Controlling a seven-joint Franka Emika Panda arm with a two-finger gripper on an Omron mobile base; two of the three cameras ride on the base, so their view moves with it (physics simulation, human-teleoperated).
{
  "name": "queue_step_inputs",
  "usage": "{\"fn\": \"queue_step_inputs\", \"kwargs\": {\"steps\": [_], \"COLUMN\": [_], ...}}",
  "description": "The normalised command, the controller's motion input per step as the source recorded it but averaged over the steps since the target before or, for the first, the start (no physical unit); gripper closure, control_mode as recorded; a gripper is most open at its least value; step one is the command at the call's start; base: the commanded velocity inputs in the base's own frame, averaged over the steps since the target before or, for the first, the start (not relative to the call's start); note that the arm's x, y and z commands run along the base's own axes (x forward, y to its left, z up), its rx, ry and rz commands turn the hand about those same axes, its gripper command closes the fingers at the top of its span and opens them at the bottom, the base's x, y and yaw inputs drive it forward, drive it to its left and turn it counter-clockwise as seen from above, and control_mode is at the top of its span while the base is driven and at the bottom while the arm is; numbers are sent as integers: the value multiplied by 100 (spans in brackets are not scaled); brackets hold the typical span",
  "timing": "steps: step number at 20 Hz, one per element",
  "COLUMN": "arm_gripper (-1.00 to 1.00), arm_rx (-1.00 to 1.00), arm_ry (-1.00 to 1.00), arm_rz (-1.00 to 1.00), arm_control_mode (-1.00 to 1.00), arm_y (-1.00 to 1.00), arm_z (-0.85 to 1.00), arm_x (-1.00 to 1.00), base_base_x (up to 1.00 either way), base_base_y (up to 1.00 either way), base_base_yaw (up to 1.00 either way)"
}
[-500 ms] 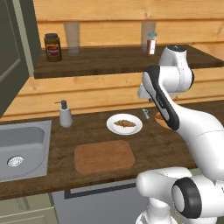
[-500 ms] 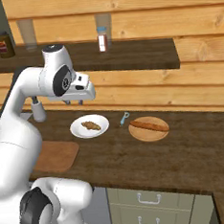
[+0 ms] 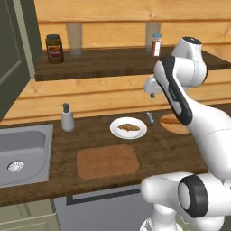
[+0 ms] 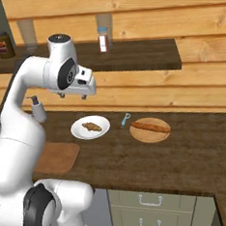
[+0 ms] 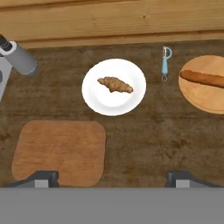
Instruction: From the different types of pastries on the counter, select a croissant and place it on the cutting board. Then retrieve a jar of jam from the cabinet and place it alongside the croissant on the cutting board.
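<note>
A small brown croissant (image 3: 129, 127) (image 4: 91, 126) (image 5: 115, 85) lies on a white plate (image 5: 131, 98) at the back middle of the counter. The wooden cutting board (image 3: 107, 160) (image 4: 56, 157) (image 5: 59, 151) lies bare in front of the plate, a little to its left. A dark jam jar (image 3: 54, 48) (image 4: 3, 45) stands at the left end of the wall shelf, beside the open cabinet door (image 3: 11, 58). My gripper (image 3: 152, 93) (image 4: 72, 95) (image 5: 112, 179) hangs open high above the counter, looking straight down on plate and board, with nothing between its fingers.
A baguette on a round wooden plate (image 3: 173, 121) (image 4: 150, 127) (image 5: 203, 79) sits right of the croissant, with a blue peeler (image 3: 150, 117) (image 4: 125, 119) (image 5: 165, 63) between them. A soap dispenser (image 3: 67, 118) (image 5: 17, 57) and sink (image 3: 22, 153) are at the left. The shelf holds a shaker (image 3: 156, 44) and a glass (image 3: 74, 38).
The hand has risen a little above the counter and its jaws have opened wider. Nothing on the counter has moved.
</note>
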Motion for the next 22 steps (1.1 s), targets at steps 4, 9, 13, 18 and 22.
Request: {"fn": "queue_step_inputs", "kwargs": {"steps": [4, 9, 13, 18, 22], "arm_gripper": [-100, -100, -100, -100, -100], "arm_rx": [16, 0, 0, 0, 0], "arm_ry": [3, 2, 0, 1, 0], "arm_rz": [6, 19, 21, 10, 23], "arm_control_mode": [-100, -100, -100, -100, -100], "arm_y": [1, 28, 30, 45, 18], "arm_z": [28, -42, -43, -31, -31], "arm_x": [-2, -11, -46, -63, -26], "base_base_x": [0, 0, 0, 0, 0], "base_base_y": [0, 0, 0, 0, 0], "base_base_yaw": [0, 0, 0, 0, 0]}}
